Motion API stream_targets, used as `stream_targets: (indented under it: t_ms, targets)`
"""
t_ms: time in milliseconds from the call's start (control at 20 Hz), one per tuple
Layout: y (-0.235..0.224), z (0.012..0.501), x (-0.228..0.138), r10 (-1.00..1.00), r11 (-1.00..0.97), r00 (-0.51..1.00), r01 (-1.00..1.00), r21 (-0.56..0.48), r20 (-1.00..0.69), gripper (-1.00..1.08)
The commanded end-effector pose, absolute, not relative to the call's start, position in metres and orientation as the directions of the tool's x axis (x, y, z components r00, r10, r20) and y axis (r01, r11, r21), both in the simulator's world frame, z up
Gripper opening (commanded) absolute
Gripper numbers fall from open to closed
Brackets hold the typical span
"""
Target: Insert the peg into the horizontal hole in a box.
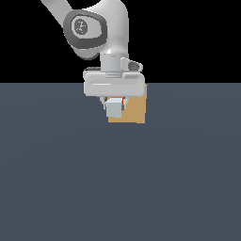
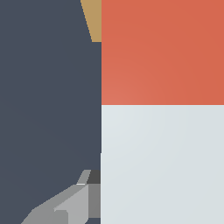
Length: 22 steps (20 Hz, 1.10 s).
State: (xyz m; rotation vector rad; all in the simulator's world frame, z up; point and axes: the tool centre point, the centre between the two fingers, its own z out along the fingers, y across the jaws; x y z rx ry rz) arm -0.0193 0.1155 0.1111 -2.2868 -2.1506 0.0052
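Observation:
My gripper (image 1: 114,103) hangs from the white hand and is shut on the peg, holding it above the floor. In the exterior view the peg points at the camera, so I see its grey-white end (image 1: 113,108) and a sliver of red-orange behind it. The tan box (image 1: 134,111) stands directly behind the peg and hand, partly covered by them. The hole is hidden. In the wrist view the peg fills one side, with a red-orange half (image 2: 162,52) and a grey-white half (image 2: 162,162). One grey finger (image 2: 70,206) lies against it, and a corner of the box (image 2: 92,19) shows beyond.
A flat dark blue-grey floor (image 1: 120,188) spreads around the box. The white arm (image 1: 96,28) rises above the hand against a black background.

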Motion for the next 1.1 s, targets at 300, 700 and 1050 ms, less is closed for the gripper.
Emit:
stream_targets:
  t_ms: [300, 700, 1050]
  targets:
    - [0.12, 0.116, -0.015, 0.995, -0.095, 0.095, 0.995, 0.0, 0.0, -1.0]
    - [0.121, 0.119, -0.013, 0.995, -0.096, 0.096, 0.995, 0.004, 0.003, -1.0]
    - [0.131, 0.116, -0.013, 0.995, -0.096, 0.096, 0.995, -0.001, 0.001, -1.0]
